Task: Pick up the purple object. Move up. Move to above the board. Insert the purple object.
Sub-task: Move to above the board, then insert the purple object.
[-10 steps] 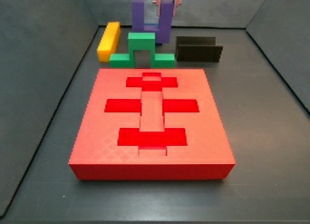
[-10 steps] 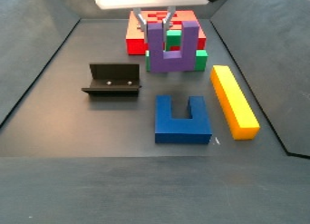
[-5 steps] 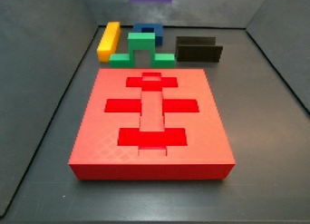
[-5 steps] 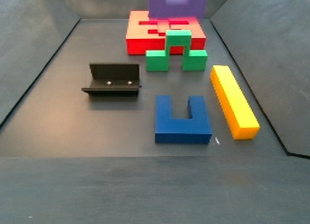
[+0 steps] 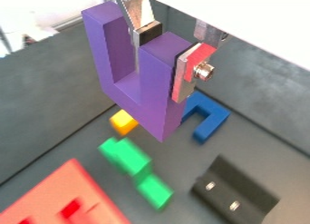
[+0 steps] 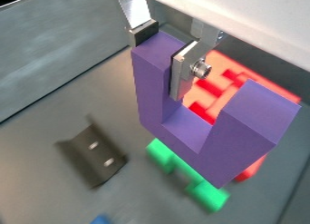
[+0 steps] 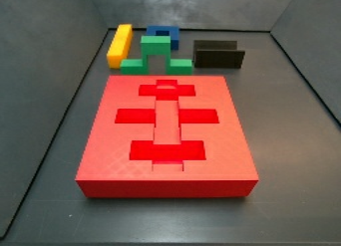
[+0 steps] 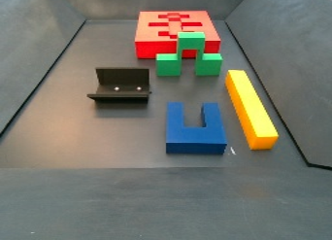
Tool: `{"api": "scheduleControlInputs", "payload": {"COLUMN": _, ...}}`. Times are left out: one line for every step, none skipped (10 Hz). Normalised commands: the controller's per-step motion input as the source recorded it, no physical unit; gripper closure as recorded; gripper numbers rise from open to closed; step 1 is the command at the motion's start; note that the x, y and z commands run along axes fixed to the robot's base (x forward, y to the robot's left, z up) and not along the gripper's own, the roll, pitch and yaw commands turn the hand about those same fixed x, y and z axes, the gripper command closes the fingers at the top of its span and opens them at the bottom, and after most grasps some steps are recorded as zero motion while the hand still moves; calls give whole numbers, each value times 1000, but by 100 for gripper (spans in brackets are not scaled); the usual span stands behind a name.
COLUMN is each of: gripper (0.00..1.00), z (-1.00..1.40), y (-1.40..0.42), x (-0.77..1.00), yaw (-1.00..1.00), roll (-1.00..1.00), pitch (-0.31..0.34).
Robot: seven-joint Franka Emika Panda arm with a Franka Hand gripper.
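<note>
The purple object [image 5: 140, 82] is a U-shaped block hanging high above the floor, prongs up; it also shows in a wrist view [image 6: 182, 110]. My gripper [image 5: 164, 48] is shut on one prong, a silver finger on each side, as in a wrist view [image 6: 164, 53]. Neither the gripper nor the purple object shows in either side view. The board [image 7: 107, 140] is a large red slab with brighter red recesses; it shows in a side view [image 8: 146, 32] and below in both wrist views [image 5: 54, 196] [image 6: 230, 87].
A green arch block [image 7: 158, 51] [image 8: 188, 54] stands at the board's end. A blue U-block [image 8: 195, 127], a yellow bar [image 8: 250, 108] and the dark fixture [image 8: 119, 85] lie on the floor beyond it. Grey walls enclose the floor.
My gripper has risen with the purple object, from beside the green block up and out of both side views.
</note>
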Motion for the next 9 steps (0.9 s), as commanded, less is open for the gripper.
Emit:
{"api": "scheduleControlInputs", "payload": {"gripper": 100, "z": 222, "y": -1400, "x": -234, "yaw": -74, "roll": 14, "pitch": 30}}
{"api": "scheduleControlInputs", "payload": {"gripper": 100, "z": 230, "y": -1400, "x": -235, "yaw": -40, "roll": 7, "pitch": 31}}
{"api": "scheduleControlInputs", "payload": {"gripper": 100, "z": 239, "y": -1400, "x": -231, "yaw": -21, "roll": -5, "pitch": 30}}
{"api": "scheduleControlInputs", "payload": {"gripper": 100, "z": 253, "y": -1400, "x": -220, "yaw": -10, "roll": -9, "pitch": 42}}
{"api": "scheduleControlInputs", "payload": {"gripper": 100, "z": 279, "y": -1400, "x": -199, "yaw": -2, "roll": 3, "pitch": 58}}
{"api": "scheduleControlInputs", "payload": {"gripper": 100, "z": 131, "y": -502, "x": -44, "yaw": 1, "roll": 3, "pitch": 87}}
{"api": "scheduleControlInputs", "payload": {"gripper": 100, "z": 0, "y": 0, "x": 0, "yaw": 0, "roll": -13, "pitch": 0}}
{"api": "scheduleControlInputs", "payload": {"gripper": 100, "z": -71, "y": -14, "x": 0, "yaw": 0, "roll": 1, "pitch": 0}}
{"api": "scheduleControlInputs", "payload": {"gripper": 100, "z": -617, "y": -334, "x": 194, "yaw": 0, "roll": 0, "pitch": -34}}
